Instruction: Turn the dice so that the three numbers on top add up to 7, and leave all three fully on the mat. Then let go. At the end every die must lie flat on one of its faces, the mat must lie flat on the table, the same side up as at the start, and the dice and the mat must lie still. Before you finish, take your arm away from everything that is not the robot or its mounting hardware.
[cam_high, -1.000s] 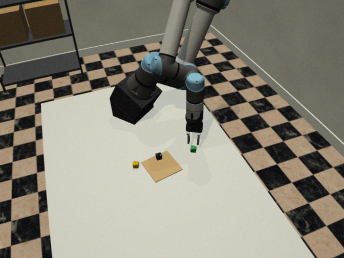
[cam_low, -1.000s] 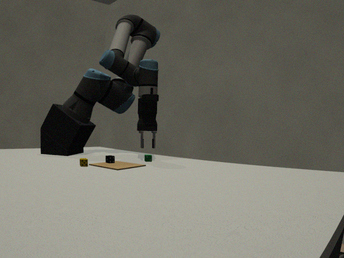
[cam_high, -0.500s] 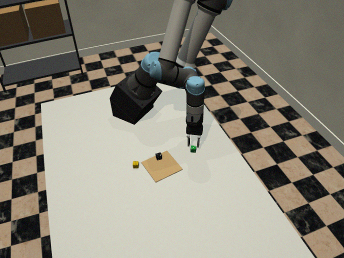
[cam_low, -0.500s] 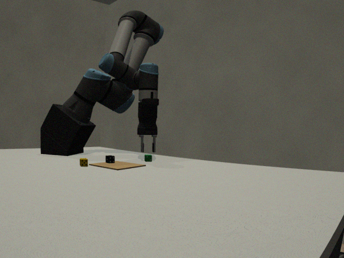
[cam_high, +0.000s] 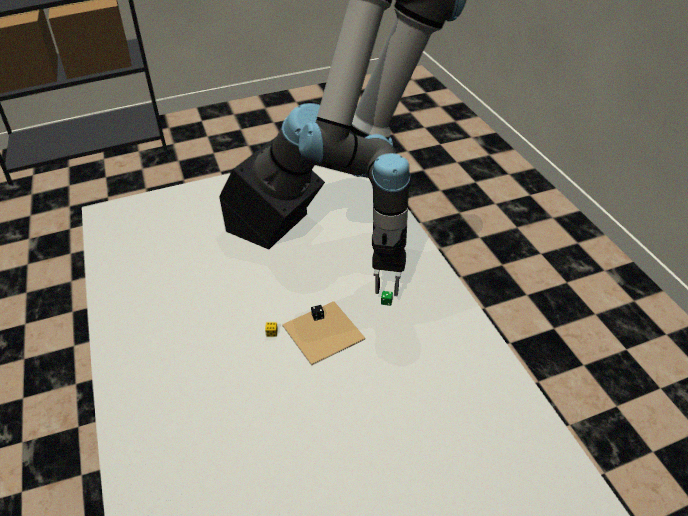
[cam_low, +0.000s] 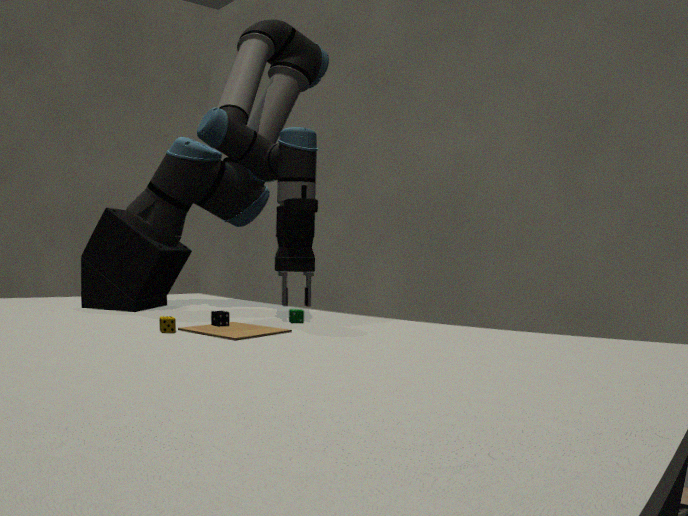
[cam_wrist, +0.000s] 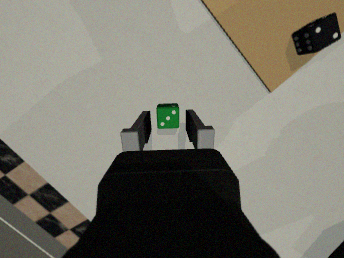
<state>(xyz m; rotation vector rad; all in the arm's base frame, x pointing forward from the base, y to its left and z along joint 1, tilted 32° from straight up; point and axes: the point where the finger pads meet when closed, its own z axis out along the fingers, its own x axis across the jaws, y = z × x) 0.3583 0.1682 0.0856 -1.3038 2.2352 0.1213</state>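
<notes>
The green die (cam_high: 386, 298) (cam_low: 296, 316) (cam_wrist: 168, 117) lies flat on the table off the mat, three white pips on top. My gripper (cam_high: 386, 292) (cam_low: 296, 303) (cam_wrist: 168, 120) is open and empty, pointing down just above the green die; in the wrist view the die shows between the fingers. The black die (cam_high: 317, 312) (cam_low: 220, 318) (cam_wrist: 316, 35) lies flat on the tan mat (cam_high: 327, 344) (cam_low: 250, 332) (cam_wrist: 240, 30) near its back corner, seemingly two pips on top. The yellow die (cam_high: 271, 329) (cam_low: 167, 324) lies on the table left of the mat, seemingly six on top.
The mat lies flat on the white table (cam_high: 222, 433) (cam_low: 333, 416), between the yellow die and the green die. The arm's black base (cam_high: 261, 213) (cam_low: 127, 266) stands behind the mat. The table's right edge runs beyond the green die. A shelf (cam_high: 83, 133) stands at the back left.
</notes>
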